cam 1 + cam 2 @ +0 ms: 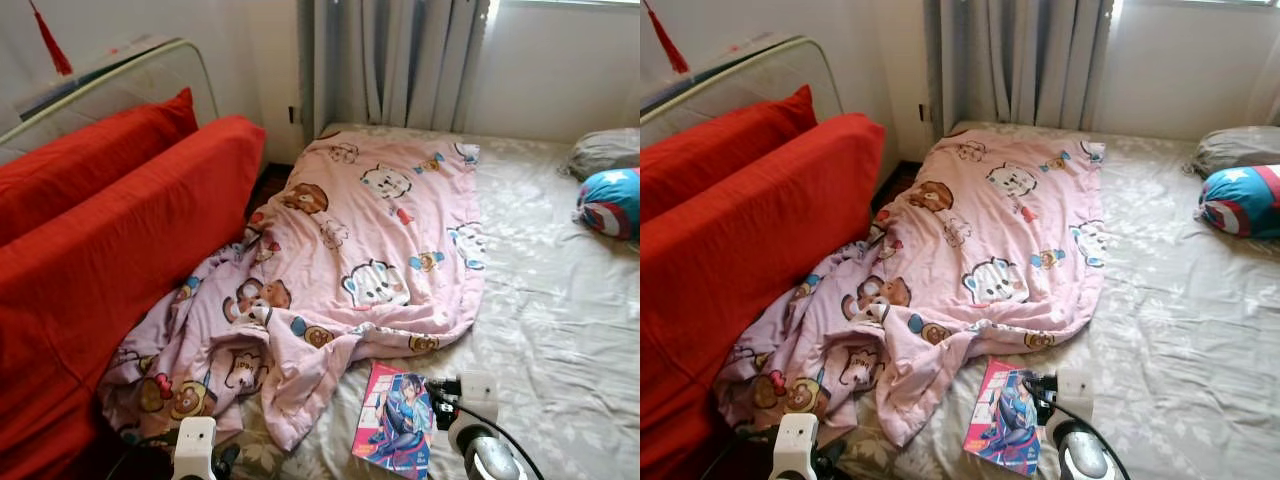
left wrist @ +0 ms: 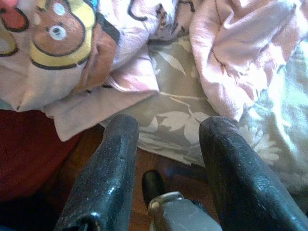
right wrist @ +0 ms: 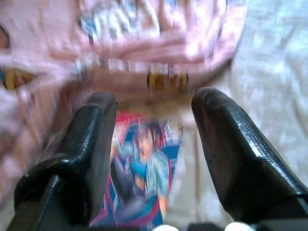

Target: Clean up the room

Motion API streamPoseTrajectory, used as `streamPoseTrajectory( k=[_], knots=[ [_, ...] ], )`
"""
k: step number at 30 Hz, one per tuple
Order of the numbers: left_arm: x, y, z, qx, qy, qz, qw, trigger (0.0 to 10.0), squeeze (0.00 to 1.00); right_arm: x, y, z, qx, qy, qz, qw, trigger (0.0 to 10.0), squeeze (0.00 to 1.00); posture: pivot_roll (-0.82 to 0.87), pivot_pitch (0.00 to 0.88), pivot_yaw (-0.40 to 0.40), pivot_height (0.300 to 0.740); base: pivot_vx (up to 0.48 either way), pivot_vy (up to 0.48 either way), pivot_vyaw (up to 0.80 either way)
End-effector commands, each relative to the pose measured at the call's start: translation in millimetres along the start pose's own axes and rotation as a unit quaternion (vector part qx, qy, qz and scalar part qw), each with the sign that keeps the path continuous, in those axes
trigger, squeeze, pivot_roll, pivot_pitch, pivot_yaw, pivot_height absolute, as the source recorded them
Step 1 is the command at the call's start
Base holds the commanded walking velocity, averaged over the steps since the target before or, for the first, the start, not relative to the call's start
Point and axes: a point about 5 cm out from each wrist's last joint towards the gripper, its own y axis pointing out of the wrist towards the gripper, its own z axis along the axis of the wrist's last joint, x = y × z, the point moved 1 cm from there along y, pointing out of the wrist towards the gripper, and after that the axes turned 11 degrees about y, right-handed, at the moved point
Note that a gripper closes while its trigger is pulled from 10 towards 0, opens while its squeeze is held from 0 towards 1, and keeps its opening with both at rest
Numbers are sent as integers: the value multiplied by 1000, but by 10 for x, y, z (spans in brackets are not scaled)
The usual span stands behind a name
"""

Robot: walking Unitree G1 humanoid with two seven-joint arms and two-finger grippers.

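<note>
On the bed [image 1: 560, 330], toward its near edge at about 6 o'clock in my head view, lies a comic book [image 1: 395, 420] with a blue-clad figure on its cover, flat on the grey leaf-print sheet. Its upper end sits just beside the hem of the rumpled pink cartoon blanket [image 1: 370, 240], which runs from 12 o'clock down to 8 o'clock and spills off the bed against the red sofa [image 1: 120, 250].

My right gripper [image 3: 154, 139] hovers over the book with its fingers spread wide and nothing between them; the wrist picture is blurred, but the cover is framed between the two fingers. My left gripper [image 2: 168, 144] is also wide and empty, low at 7 o'clock over the bed's edge, with the blanket corner just beyond its tips.

I judge the step in hand is fetching the book as part of tidying. Next I'd need to lower the right gripper to one edge of the book, since it lies flat on soft bedding and a thin edge will be awkward to pinch. The blanket will want straightening afterward.
</note>
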Motion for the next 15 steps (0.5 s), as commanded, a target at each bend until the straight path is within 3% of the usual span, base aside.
streamPoseTrajectory(
  k=[1, 8, 10, 11, 13, 15],
  knots=[
    [-25, -21, -13, 10, -14, 10, 1000, 10000, 0, -51, 12, 100, 36, 7, 8, 999, 10000, 0, -60, 25, 29, 740, 0, 0, 0],
    [-73, -19, 50, 34, -21, 33, 999, 10000, 0, -124, 11, 119, 54, 17, 8, 998, 10000, 0, -58, 0, 45, 740, 0, 0, 0],
    [-221, 96, 734, 175, -2, 42, 984, 10000, 0, -156, 17, 128, 57, 18, 11, 998, 10000, 0, -66, 0, 58, 740, 0, 0, 0],
    [-219, 97, 1289, 275, 16, 42, 960, 10000, 0, -166, 21, 142, 62, 19, 11, 998, 10000, 0, -73, 0, 64, 740, 0, 0, 0],
    [-191, 87, 1473, 304, 23, 40, 952, 10000, 0, -165, 35, 192, 72, 24, 8, 997, 10000, 0, -74, 0, 68, 740, 0, 0, 0],
    [-203, 85, 1529, 313, 22, 43, 949, 10000, 0, -169, 44, 217, 76, 25, 8, 997, 10000, 0, -75, 0, 70, 740, 0, 0, 0]
  ],
)
